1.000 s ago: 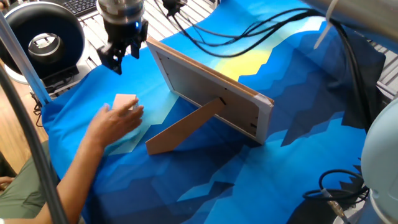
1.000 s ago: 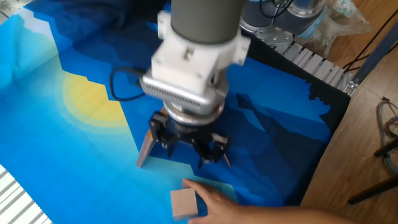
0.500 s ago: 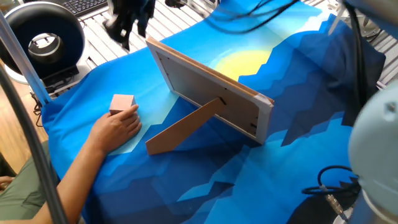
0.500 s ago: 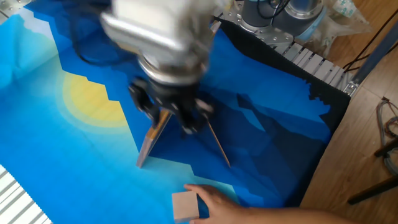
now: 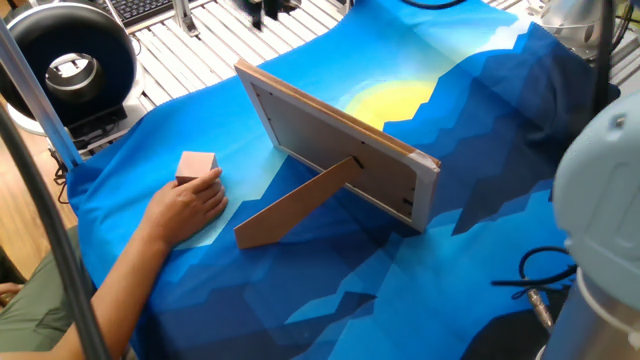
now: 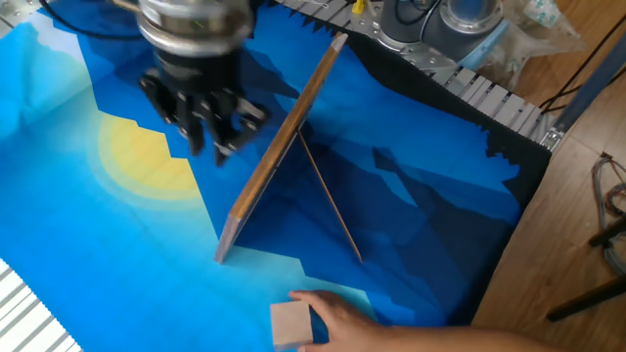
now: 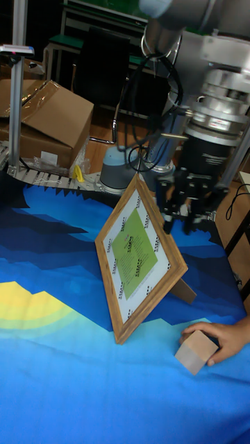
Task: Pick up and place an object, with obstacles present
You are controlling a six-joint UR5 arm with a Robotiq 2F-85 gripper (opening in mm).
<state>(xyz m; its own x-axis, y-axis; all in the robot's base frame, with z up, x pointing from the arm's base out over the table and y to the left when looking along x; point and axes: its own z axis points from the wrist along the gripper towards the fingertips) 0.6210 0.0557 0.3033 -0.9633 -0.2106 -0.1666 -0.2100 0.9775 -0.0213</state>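
The object, a small pale wooden block (image 5: 196, 166) (image 6: 290, 321) (image 7: 195, 351), rests on the blue cloth with a person's hand (image 5: 186, 210) (image 7: 214, 336) touching it. The obstacle, a wood-edged picture frame (image 5: 340, 150) (image 7: 139, 251), stands tilted on its brown easel leg (image 5: 298, 206); the other fixed view shows it edge-on (image 6: 279, 161). My gripper (image 6: 210, 137) (image 7: 184, 212) hangs in the air above the frame's front side, over the yellow patch, far from the block. It looks open and holds nothing. One fixed view shows only its fingertips.
A black round device (image 5: 66, 66) sits off the cloth's back-left corner. A cardboard box (image 7: 52, 119) and a second robot base (image 6: 440, 22) stand beyond the table. Loose cables (image 5: 545, 285) lie at the right. The person's arm (image 5: 120, 290) reaches in from the front left.
My gripper rose from above the picture frame and swung to the yellow-patch side. The hand stayed on the block, which has barely shifted.
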